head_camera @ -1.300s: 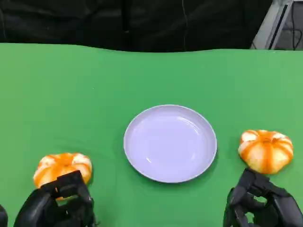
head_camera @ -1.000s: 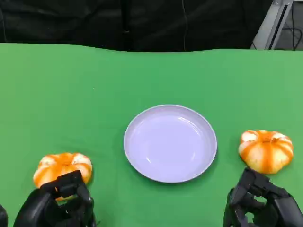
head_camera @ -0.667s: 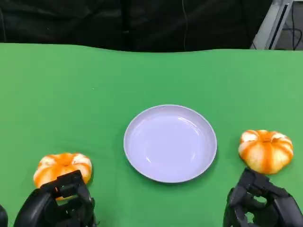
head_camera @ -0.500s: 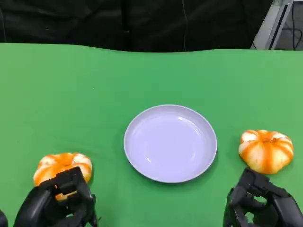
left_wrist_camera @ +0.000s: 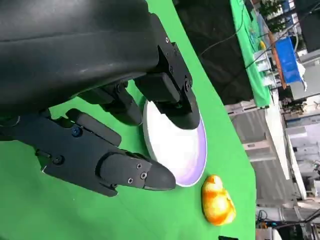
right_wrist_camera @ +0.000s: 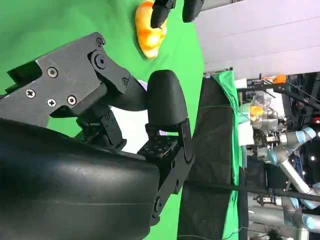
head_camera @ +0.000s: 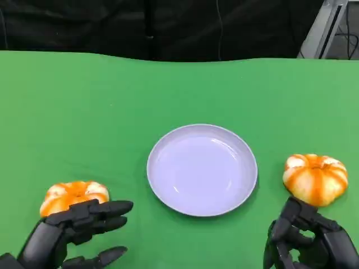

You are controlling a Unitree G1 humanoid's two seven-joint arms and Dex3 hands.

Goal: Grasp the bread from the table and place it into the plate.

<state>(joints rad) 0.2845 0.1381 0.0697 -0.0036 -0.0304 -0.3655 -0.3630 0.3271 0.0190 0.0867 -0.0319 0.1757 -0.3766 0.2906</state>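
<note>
The plate (head_camera: pixel 202 170) is sitting between both hands, holding nothing. The left hand (head_camera: pixel 70 235) is spreading wide; the right hand (head_camera: pixel 305 241) is staying closed around nothing.

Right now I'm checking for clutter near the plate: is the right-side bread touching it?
Apart. In the head view a clear strip of green table separates the plate from the right-side bread.
</note>
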